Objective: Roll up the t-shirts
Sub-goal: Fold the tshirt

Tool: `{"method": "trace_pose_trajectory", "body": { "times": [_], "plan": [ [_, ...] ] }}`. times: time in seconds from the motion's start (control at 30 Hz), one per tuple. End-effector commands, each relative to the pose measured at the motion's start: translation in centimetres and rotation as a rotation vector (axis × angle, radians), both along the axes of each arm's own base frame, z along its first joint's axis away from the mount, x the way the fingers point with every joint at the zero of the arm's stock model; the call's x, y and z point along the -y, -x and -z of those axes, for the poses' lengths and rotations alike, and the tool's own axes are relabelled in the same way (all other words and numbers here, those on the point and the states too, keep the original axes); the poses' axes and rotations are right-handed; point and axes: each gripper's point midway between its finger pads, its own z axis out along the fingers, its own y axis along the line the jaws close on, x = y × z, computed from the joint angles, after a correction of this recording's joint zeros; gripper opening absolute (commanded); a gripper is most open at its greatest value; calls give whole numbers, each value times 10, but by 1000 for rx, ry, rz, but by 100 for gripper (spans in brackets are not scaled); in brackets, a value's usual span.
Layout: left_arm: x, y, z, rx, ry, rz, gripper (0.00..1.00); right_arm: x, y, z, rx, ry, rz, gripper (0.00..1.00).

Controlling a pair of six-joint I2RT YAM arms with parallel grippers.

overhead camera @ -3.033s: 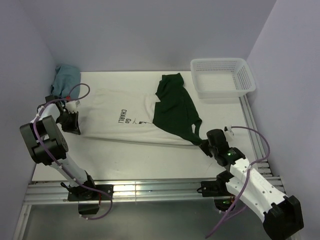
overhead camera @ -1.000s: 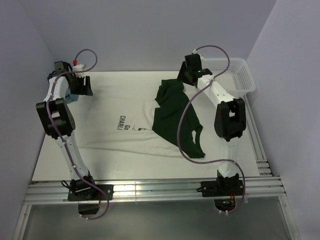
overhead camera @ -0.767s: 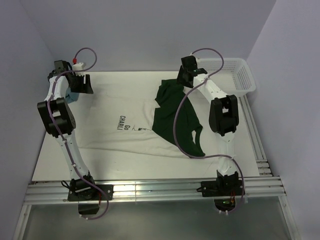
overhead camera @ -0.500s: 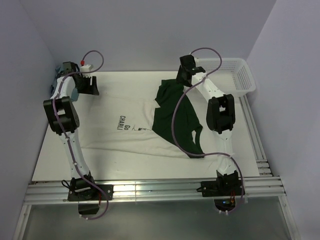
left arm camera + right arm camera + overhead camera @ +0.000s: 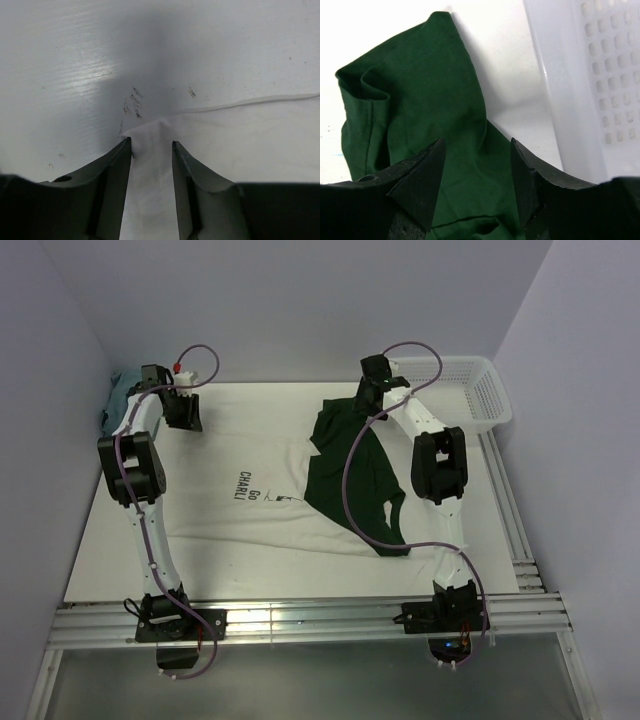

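Note:
The t-shirt (image 5: 250, 455) lies flat on the table, cream-white with small dark print, and its dark green sleeve part (image 5: 350, 465) is folded over the right side. My left gripper (image 5: 187, 412) is down at the shirt's far left corner. In the left wrist view its jaws (image 5: 151, 142) stand apart astride that white corner (image 5: 150, 165), the left finger touching the cloth's edge. My right gripper (image 5: 368, 398) is open above the far tip of the green cloth (image 5: 420, 90), nothing pinched between its fingertips (image 5: 477, 142).
A white mesh basket (image 5: 440, 362) stands at the far right corner, and its wall (image 5: 555, 75) is close beside my right gripper. A small teal-blue cloth (image 5: 118, 400) lies bunched at the far left corner, just left of my left arm.
My left gripper has moved right from the teal cloth to the shirt's far left corner and its jaws are closing. My right gripper has shifted slightly left over the green cloth.

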Motion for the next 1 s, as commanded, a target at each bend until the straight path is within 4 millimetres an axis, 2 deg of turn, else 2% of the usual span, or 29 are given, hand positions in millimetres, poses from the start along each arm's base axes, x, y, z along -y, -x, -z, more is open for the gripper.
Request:
{"method": "trace_pose_trajectory", "body": {
  "times": [0.0,0.13,0.27,0.5,0.7,0.73,0.8,0.83,0.93,0.97],
  "plan": [
    [0,-12,-18,62,-21,-10,42,2,-8,1,10,-4,-5,62],
    [4,-12,-16,53,-22,-2,27,1,-10,5,3,-3,-4,62],
    [7,-12,-14,50,-21,2,26,0,-15,4,16,-6,-6,62],
    [10,-13,-12,47,-34,4,17,-2,-17,15,-3,-23,-12,59],
    [8,-13,-19,59,-49,-3,0,-1,-20,7,28,-24,-9,31],
    [9,-12,-20,60,-48,0,0,-1,-22,5,37,-26,-10,25],
    [7,-11,-25,67,-54,0,0,-1,-22,-1,52,-27,-12,18],
    [8,-10,-26,68,-56,2,0,1,-22,-2,57,-20,-5,10],
    [8,-7,-32,75,-58,3,0,2,-20,-9,69,-15,-2,0],
    [8,-7,-34,78,-57,3,0,6,-17,-15,76,-11,7,0]
  ]
}}
